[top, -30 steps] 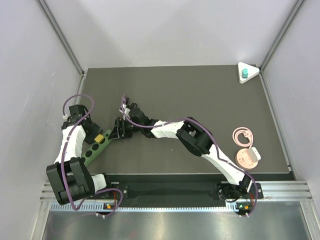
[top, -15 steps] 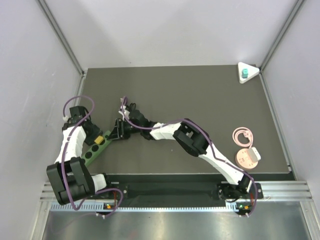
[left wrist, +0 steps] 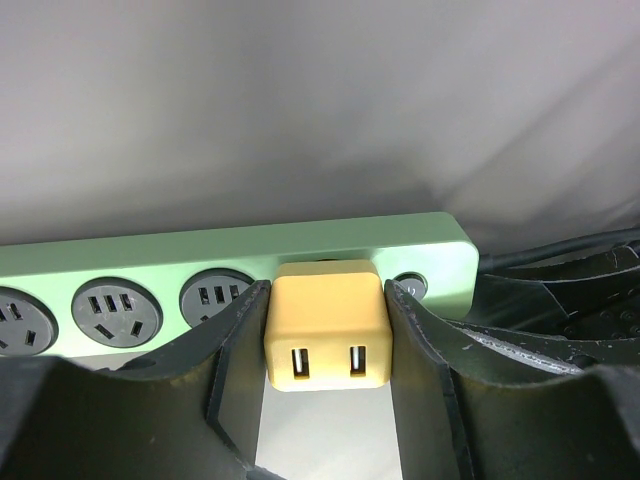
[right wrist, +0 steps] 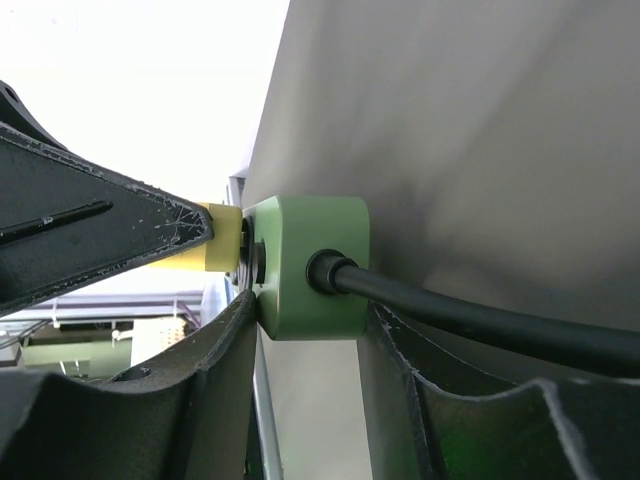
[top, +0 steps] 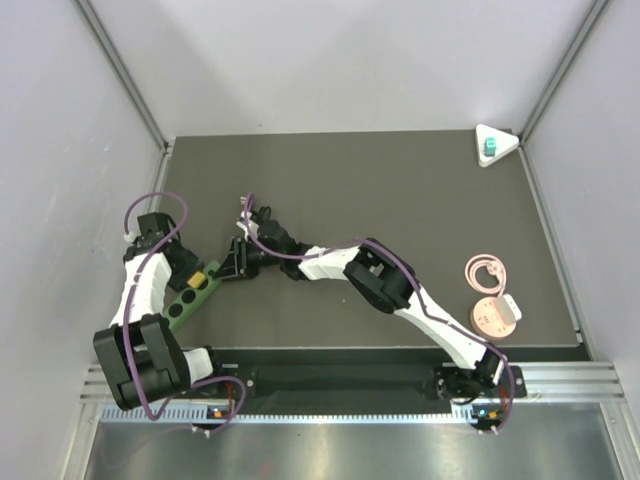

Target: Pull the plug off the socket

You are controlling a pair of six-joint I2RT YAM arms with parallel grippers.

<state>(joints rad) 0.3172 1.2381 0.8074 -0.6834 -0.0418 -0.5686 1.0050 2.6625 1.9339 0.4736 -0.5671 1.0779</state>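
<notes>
green power strip (left wrist: 200, 262): no lettering could be read on its face.
yellow adapter (left wrist: 325, 325): no brand or number was legible.
pink disc (top: 495, 316): its markings were too small to read.
socket (top: 506, 143), plug (top: 490, 149): no readable print.

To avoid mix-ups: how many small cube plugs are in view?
3: teal plug on white socket, far right corner; yellow cube in green power strip, left; white cube by pink disc, right.
</notes>
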